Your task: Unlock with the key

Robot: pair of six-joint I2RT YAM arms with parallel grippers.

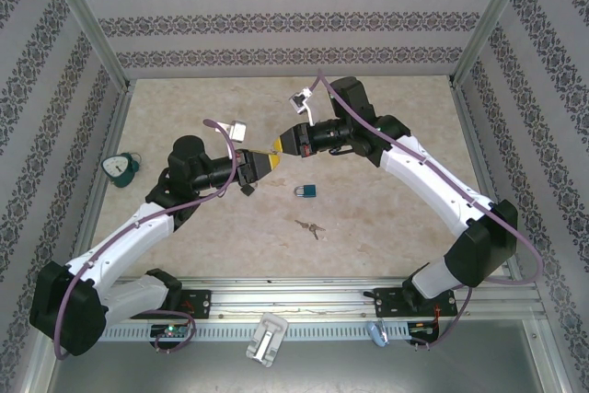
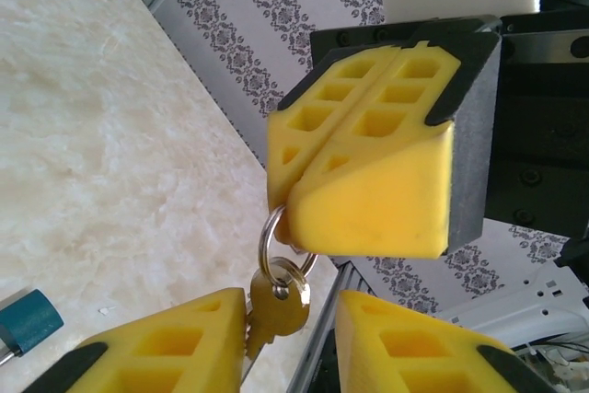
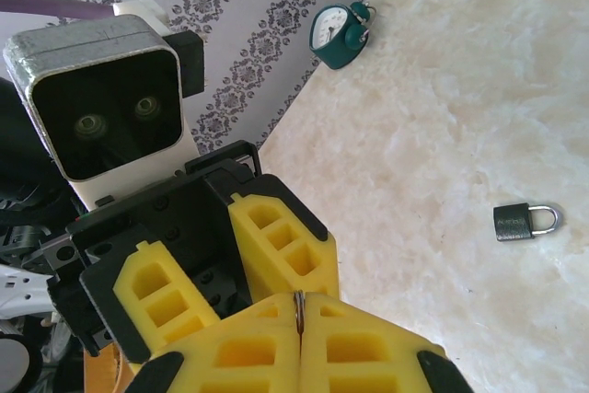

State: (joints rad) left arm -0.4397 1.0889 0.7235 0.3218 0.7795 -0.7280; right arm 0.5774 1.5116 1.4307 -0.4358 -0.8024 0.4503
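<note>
My right gripper [image 1: 281, 144] hangs above the middle of the table, shut on a silver key ring [image 2: 270, 238]; the ring's edge shows between its pads [image 3: 298, 306]. A brass key [image 2: 276, 306] dangles from the ring. My left gripper [image 2: 293, 319] faces the right one tip to tip [image 1: 260, 165] and stands open around the key. The key's blade rests against one yellow finger [image 2: 184, 338], and a wide gap separates it from the other. The padlock [image 1: 307, 191], silver shackle on a teal-and-grey body, lies on the table below the grippers [image 3: 525, 222].
A second bunch of keys [image 1: 310, 227] lies on the table just nearer than the padlock. A small teal alarm clock [image 1: 120, 167] stands by the left wall. Patterned walls and metal rails enclose the marble-look tabletop [image 1: 405, 110].
</note>
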